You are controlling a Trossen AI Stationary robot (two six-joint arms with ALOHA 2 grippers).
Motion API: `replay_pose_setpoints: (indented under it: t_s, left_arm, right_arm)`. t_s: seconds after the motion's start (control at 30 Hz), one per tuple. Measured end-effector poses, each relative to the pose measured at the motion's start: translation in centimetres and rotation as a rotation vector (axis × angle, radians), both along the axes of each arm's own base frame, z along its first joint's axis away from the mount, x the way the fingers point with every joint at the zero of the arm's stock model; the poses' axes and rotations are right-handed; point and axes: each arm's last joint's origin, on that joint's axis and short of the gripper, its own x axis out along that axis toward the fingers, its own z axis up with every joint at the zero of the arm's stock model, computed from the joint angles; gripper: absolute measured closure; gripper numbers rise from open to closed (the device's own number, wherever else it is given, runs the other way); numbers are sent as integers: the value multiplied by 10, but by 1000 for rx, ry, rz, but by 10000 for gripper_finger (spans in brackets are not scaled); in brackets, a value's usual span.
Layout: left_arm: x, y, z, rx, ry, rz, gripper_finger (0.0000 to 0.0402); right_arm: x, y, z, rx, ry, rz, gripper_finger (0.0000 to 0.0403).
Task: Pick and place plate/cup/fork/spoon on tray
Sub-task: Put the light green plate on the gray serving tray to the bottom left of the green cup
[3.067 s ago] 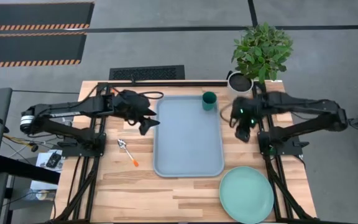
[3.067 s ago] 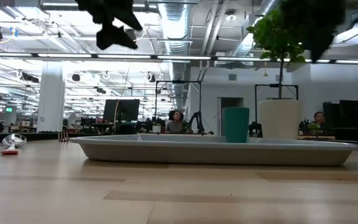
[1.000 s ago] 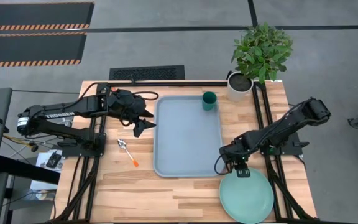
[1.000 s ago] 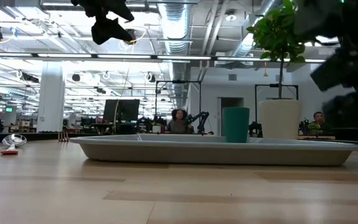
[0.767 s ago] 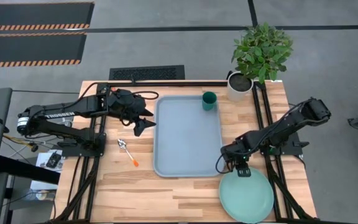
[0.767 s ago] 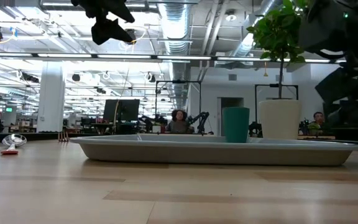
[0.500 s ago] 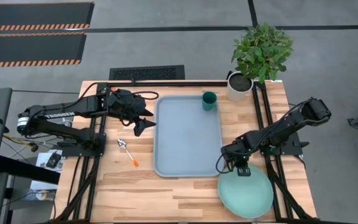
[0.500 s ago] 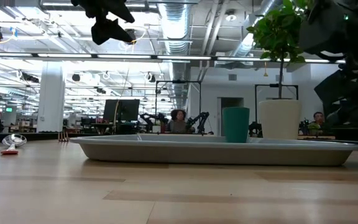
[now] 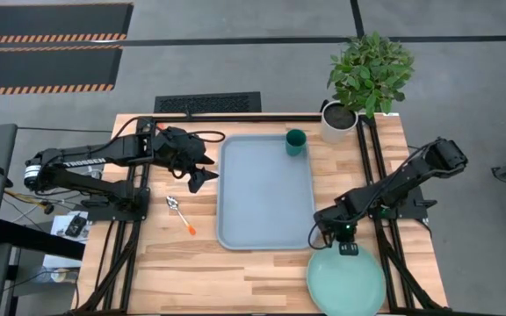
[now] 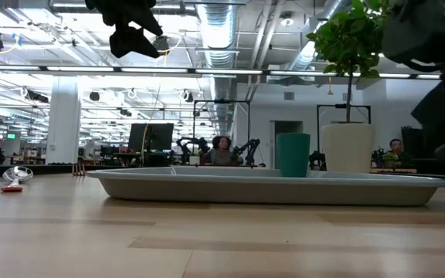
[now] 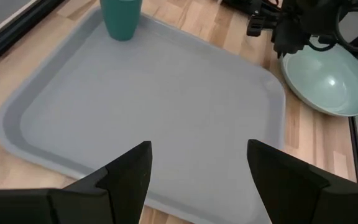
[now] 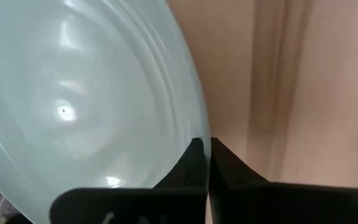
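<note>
The pale mint-green plate (image 9: pixel 345 285) is at the table's near right, just past the near right corner of the blue-grey tray (image 9: pixel 266 211). My right gripper (image 9: pixel 348 249) is shut on the plate's far rim. The dark green cup (image 9: pixel 296 142) stands upright in the tray's far right corner. The orange-handled spoon (image 9: pixel 180 213) lies flat on the wood left of the tray. The fork is out of view. My left gripper (image 9: pixel 202 175) hangs open above the table by the tray's left rim, holding nothing. My right gripper pinches the plate's rim (image 12: pixel 196 138) between its two fingers, at the edge that faces the tray and the table's far side. The fingers come down at it from above. In the left wrist view the plate (image 11: pixel 328 84) looks tilted, its held edge higher.
A potted plant in a white pot (image 9: pixel 338 118) stands at the table's far right corner, beyond the cup. Black arm frames run along both sides of the table. The tray's middle (image 11: pixel 154 106) is bare. People sit in the room behind the table.
My right gripper has gone a little toward the table's near edge at the plate's far rim. The plate has stayed in about the same spot.
</note>
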Motion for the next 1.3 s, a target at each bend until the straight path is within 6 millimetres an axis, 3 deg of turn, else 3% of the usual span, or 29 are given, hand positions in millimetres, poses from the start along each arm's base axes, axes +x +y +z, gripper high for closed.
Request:
replay_pose_setpoints:
  t_s: [0.33, 0.67, 0.97, 1.3]
  left_arm:
    - [0, 0, 0, 0, 2, 0, 151]
    - [-3, 0, -4, 7, 55, 28, 151]
    - [-14, 1, -13, 41, 207, 110, 151]
    - [-17, 1, -16, 66, 249, 112, 151]
  right_arm:
    - [21, 6, 26, 56, -80, 4, 399]
    - [54, -21, 61, 29, -195, -137, 394]
    - [74, -80, 85, 8, -119, -657, 392]
    - [75, -103, 87, -139, -41, -1160, 391]
